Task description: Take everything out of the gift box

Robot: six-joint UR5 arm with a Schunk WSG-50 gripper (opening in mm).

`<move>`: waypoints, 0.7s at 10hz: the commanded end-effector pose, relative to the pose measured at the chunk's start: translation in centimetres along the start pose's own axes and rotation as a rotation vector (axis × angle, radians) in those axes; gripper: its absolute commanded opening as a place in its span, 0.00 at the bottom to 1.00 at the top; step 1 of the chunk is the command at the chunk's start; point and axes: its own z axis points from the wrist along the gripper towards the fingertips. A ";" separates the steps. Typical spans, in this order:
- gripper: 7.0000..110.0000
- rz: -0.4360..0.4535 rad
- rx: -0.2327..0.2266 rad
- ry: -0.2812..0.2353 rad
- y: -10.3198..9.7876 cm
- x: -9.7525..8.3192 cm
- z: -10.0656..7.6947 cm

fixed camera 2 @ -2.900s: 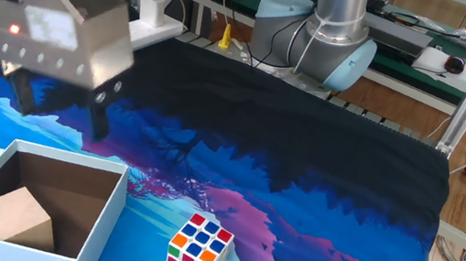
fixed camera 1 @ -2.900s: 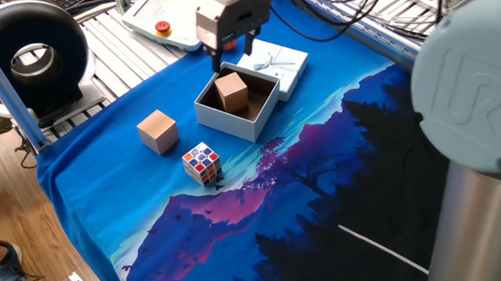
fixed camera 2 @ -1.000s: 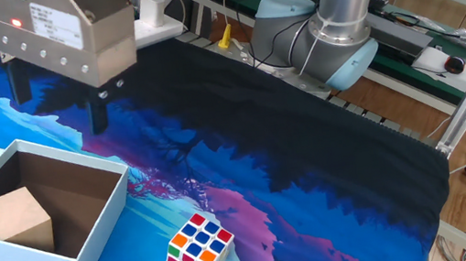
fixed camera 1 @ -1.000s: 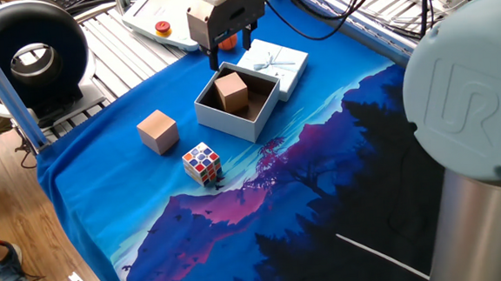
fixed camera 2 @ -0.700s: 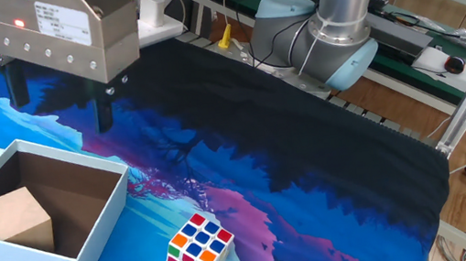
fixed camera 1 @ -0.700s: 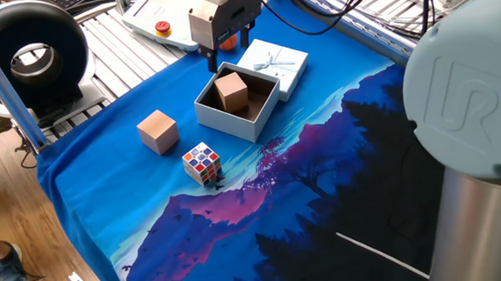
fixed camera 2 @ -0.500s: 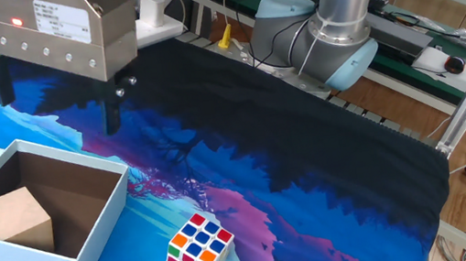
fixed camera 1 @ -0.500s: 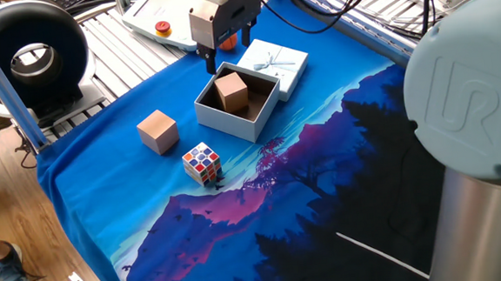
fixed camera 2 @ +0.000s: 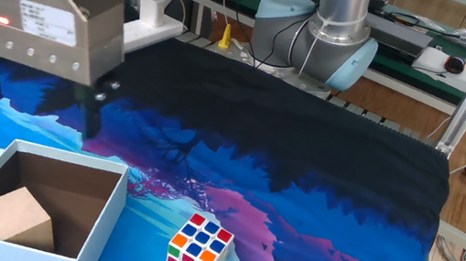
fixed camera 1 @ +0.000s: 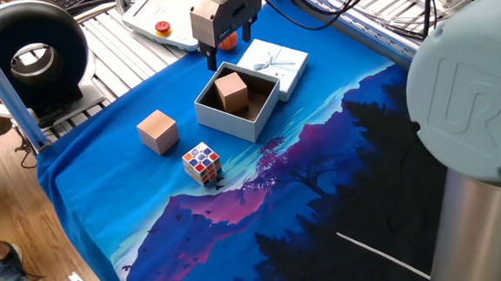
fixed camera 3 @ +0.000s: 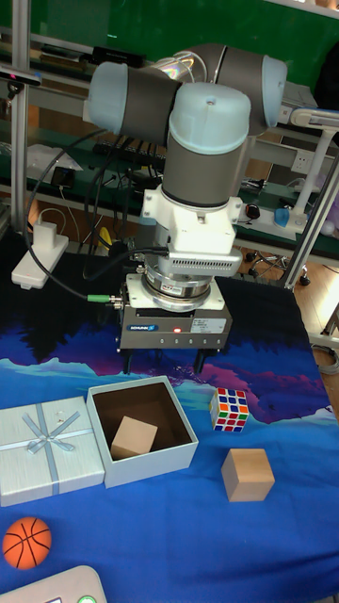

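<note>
The gift box (fixed camera 1: 226,123) sits on the blue cloth with the brownish-tan wooden cube (fixed camera 1: 231,92) inside it, tilted on the dark floor. The same box (fixed camera 3: 156,465) and wooden cube (fixed camera 3: 135,437) show in the tall fixed view, and the box wall (fixed camera 2: 94,242) and cube (fixed camera 2: 12,222) in the other fixed view. The puzzle cube (fixed camera 1: 202,163) (fixed camera 2: 198,251) (fixed camera 3: 230,410) stands on the cloth outside the box. My gripper (fixed camera 1: 228,53) (fixed camera 2: 41,102) (fixed camera 3: 163,363) hangs open and empty above the box's far rim, clear of the cube.
A paler tan cube (fixed camera 1: 158,131) (fixed camera 3: 249,474) rests on the cloth beside the puzzle cube. The pale-blue lid with a bow (fixed camera 1: 273,64) (fixed camera 3: 47,449) lies against the box. A small orange ball (fixed camera 3: 26,543) lies near the lid. A red button (fixed camera 1: 163,27) is on a white pad.
My gripper has shifted a little sideways above the box's far rim, still open. The box and all cubes have not moved.
</note>
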 end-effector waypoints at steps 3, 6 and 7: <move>0.57 0.053 0.022 -0.032 -0.5 -0.9 -0.1; 0.57 0.087 0.027 -0.027 -0.8 -0.9 0.1; 0.57 0.093 0.031 -0.027 -1.0 -0.9 0.2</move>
